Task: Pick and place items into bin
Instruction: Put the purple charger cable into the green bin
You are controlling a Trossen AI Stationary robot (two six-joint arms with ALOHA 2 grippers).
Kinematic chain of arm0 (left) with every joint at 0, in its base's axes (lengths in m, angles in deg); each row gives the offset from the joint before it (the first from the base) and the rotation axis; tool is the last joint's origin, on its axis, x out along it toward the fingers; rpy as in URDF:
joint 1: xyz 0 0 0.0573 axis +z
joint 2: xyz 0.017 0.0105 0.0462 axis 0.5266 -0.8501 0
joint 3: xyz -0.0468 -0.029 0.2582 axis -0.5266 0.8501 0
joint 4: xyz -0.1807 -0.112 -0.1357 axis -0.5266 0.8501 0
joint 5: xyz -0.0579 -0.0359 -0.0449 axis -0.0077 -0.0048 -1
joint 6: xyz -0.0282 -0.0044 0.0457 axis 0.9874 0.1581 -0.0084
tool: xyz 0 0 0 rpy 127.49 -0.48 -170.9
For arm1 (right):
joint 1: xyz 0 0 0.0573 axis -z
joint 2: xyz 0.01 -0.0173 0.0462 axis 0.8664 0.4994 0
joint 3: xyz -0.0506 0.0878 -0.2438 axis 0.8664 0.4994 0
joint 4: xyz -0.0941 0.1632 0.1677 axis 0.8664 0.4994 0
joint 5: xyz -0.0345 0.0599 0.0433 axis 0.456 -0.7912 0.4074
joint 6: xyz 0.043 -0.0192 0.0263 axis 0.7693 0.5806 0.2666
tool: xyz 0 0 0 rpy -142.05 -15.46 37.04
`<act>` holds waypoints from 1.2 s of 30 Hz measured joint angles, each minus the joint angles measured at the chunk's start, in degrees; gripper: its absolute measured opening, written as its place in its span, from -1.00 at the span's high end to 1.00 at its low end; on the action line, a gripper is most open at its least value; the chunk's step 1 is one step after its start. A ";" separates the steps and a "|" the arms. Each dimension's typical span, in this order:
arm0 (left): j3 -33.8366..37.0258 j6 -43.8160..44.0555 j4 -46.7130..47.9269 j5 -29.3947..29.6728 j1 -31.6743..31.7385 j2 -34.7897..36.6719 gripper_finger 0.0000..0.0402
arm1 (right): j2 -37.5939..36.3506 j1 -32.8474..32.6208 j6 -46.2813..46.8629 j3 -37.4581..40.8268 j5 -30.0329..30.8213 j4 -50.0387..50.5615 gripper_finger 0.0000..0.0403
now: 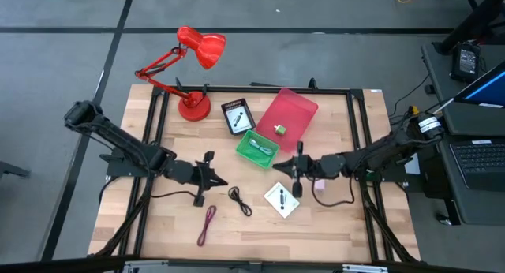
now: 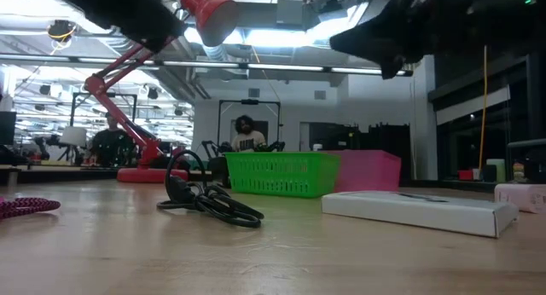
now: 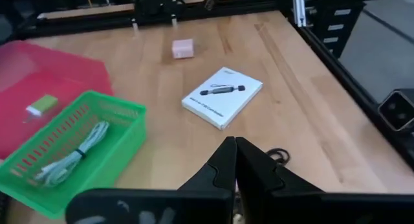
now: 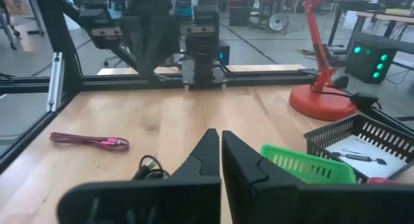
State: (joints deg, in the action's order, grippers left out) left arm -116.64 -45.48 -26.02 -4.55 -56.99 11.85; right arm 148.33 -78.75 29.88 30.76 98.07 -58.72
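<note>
High view, looking straight down: a wooden table (image 1: 331, 226) with two dark arms reaching in from either side, their tips well apart.

Left claw (image 1: 222, 181) is clenched shut and holds nothing; it hovers over the table's left-centre. Just in front of its tip lies a coiled black cable (image 1: 240, 200), near but not touching. A maroon cable (image 1: 207, 224) lies farther toward the table's near edge, apart from both claws.

Right claw (image 1: 278, 170) is also clenched shut and empty, pointing toward the table's middle. A white square card with black marks (image 1: 282, 200) lies flat just beside and below its tip. A small pink cube (image 1: 321, 183) sits near the right arm, partly under it.

Behind the right claw stands a green basket (image 1: 257, 148) holding a pale coiled cable (image 3: 71, 156). Touching its far side is a pink tray (image 1: 287, 115) with a small green piece (image 1: 278, 130) in it. To the left of these, a black basket (image 1: 237, 117) holds a second white card (image 1: 236, 117). A red desk lamp (image 1: 193, 76) stands at the table's far left corner.

Low view, level with the table: the black cable is in the middle, the white card to the right, the green basket behind. A person (image 2: 247, 135) sits far back in the room.
</note>
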 joint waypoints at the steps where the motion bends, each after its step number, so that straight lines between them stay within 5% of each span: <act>1: 0.00 0.97 0.12 0.82 -0.76 0.00 0.98 | 0.00 -0.93 0.21 0.00 1.03 0.02 1.00; 10: -2.69 10.95 4.63 3.03 -7.36 -3.06 0.99 | 0.00 -5.23 1.61 0.00 2.54 0.02 1.00; 23: -29.07 31.67 38.47 4.61 -16.59 -20.03 0.99 | 0.02 -5.21 1.54 0.00 2.60 -0.01 1.00; 29: -35.67 49.17 46.14 -0.30 -19.41 -26.68 0.99 | 0.02 -5.23 4.21 0.00 2.49 1.45 1.00; 36: -36.54 58.58 46.82 -7.70 -21.76 -31.19 0.98 | 0.04 -5.28 9.30 0.04 2.34 3.94 1.00</act>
State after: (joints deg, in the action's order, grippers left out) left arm -153.18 13.10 20.80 -12.25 -78.75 -19.34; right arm 148.37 -84.03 39.18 30.81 100.41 -54.78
